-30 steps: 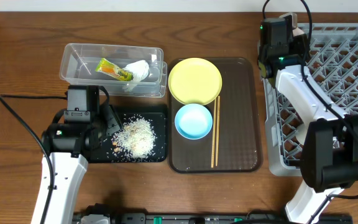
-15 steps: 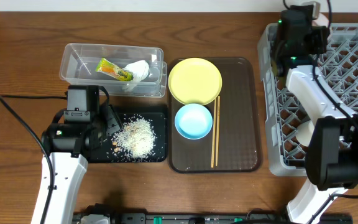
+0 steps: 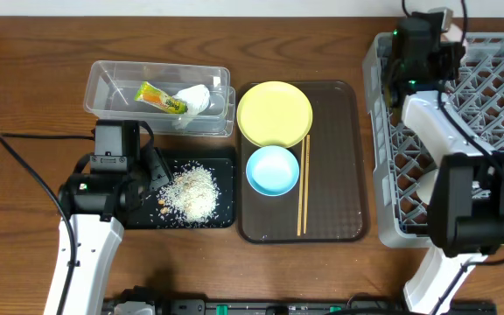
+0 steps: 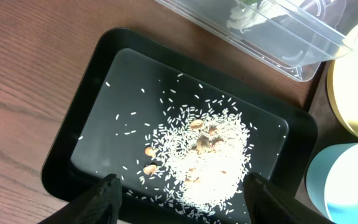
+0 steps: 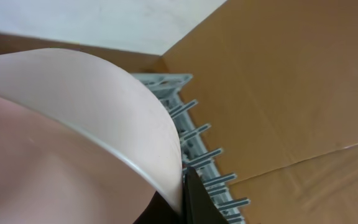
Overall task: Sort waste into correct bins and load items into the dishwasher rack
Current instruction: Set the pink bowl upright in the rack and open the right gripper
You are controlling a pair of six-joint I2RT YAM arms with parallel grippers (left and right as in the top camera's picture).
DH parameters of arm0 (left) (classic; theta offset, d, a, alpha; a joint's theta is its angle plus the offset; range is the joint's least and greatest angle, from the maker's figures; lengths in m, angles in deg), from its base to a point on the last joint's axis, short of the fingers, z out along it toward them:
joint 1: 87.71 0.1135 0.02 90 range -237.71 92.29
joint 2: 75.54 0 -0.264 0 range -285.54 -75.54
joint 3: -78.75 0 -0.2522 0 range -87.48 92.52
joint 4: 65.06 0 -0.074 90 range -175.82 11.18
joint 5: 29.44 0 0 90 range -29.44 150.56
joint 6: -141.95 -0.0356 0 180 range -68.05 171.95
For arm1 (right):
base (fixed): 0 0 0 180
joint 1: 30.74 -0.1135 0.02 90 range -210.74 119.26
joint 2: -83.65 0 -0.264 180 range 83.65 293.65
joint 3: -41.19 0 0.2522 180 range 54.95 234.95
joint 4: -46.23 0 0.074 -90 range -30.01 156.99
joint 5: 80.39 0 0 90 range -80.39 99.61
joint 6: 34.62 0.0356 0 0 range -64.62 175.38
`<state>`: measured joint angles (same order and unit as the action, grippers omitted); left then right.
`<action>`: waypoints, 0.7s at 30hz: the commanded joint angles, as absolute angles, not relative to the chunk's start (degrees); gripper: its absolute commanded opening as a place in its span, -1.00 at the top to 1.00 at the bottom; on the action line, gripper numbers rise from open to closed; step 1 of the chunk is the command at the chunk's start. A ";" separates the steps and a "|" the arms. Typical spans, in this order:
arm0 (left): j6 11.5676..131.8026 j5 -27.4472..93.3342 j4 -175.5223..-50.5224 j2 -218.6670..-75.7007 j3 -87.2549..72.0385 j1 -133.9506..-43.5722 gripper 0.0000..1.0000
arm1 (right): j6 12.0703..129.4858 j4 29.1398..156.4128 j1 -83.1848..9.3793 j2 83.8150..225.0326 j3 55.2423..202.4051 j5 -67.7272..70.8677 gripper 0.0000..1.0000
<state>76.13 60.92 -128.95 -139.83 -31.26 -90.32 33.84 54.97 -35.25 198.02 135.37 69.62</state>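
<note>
White bowl point(image 5: 73, 124) sits clamped in my right gripper point(image 5: 186, 194) over the far-left corner of the rack point(image 3: 488, 114); left gripper point(image 4: 182, 193) gapes above the black tray point(image 4: 61, 143).

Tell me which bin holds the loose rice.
The shallow black rectangular tray, with white rice grains on it; the clear plastic rectangular tub holds a green-yellow-orange snack wrapper and crumpled white napkin.

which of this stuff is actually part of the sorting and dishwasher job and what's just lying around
Part of the job:
snack wrapper, napkin, clear tub, rice, black tray, yellow plate, light-blue bowl, chopsticks, white bowl, dishwasher rack

Just lying about:
brown serving tray, wooden table
</note>
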 commanded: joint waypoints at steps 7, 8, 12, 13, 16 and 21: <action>76.48 61.03 -129.16 -139.89 -31.00 -90.08 -0.31 | 35.72 56.92 -38.79 199.81 135.17 70.65 0.98; 76.48 61.03 -129.16 -139.89 -31.00 -90.08 -0.32 | 35.72 57.97 -39.06 199.81 135.17 70.65 0.97; 76.46 61.05 -129.16 -139.89 -31.00 -90.08 -0.32 | 37.34 62.49 -40.06 199.79 135.17 70.69 0.98; 76.46 61.05 -129.16 -139.89 -31.00 -90.08 -0.32 | 38.45 64.02 -40.35 199.68 135.17 70.69 0.98; 76.46 61.05 -129.16 -139.89 -31.00 -90.08 -0.32 | 43.48 68.39 -41.24 198.83 135.17 70.65 0.80; 76.46 61.05 -129.14 -139.89 -31.00 -90.08 -0.32 | 48.13 76.77 -42.90 194.08 135.19 65.08 0.23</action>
